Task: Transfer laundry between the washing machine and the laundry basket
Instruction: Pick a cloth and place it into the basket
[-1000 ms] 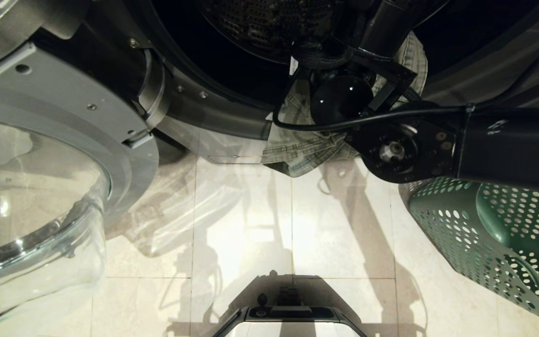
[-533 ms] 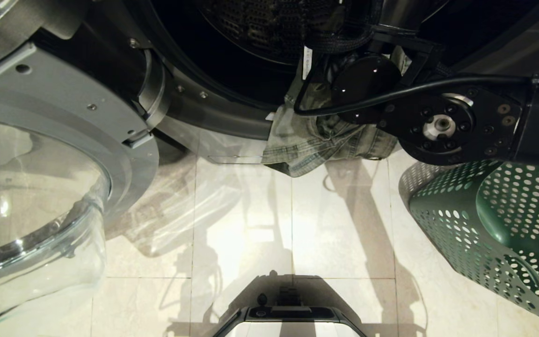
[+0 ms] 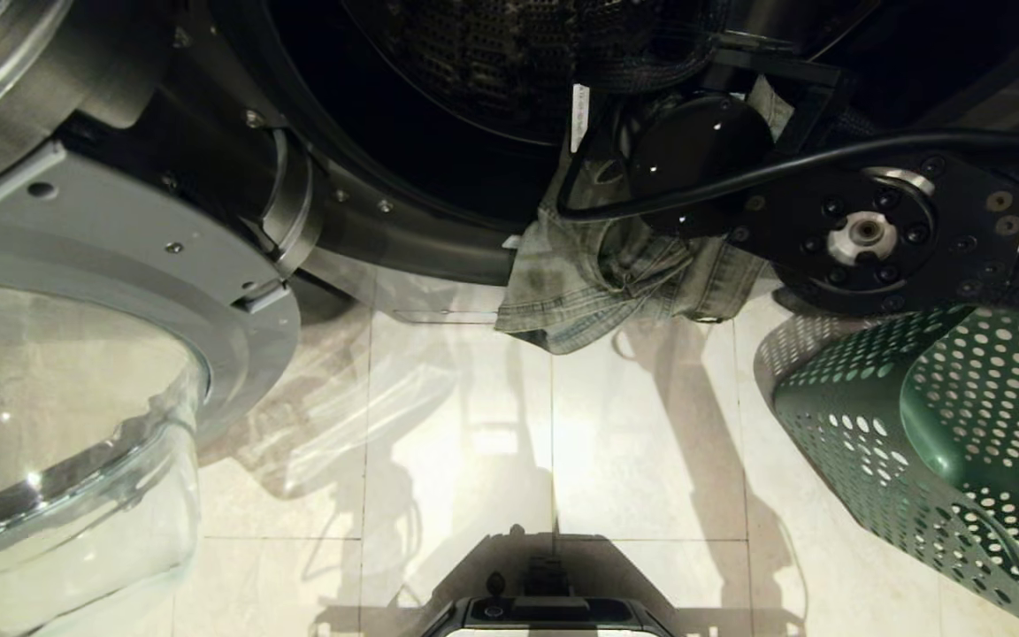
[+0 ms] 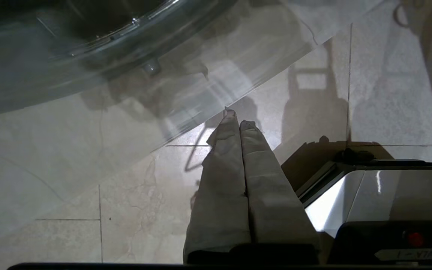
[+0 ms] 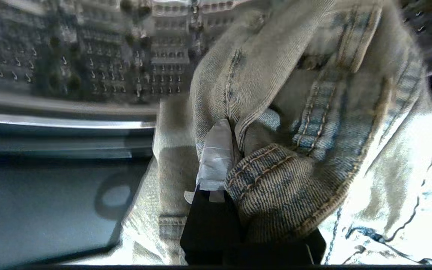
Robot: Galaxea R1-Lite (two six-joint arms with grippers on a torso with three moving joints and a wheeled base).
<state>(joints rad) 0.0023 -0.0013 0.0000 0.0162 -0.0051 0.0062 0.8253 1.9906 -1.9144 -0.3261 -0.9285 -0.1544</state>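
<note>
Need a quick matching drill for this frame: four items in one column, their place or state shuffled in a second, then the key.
Items
1. laundry
2. laundry basket
3. left hand
4. washing machine door

Place or state
A. swung open on the robot's left
B. shut on nothing, above the floor tiles
C. hanging over the drum's lip, gripped by the right hand
D. on the floor at the robot's right, nothing seen inside

Pairs: 1-C, 2-D, 3-B, 4-A
</note>
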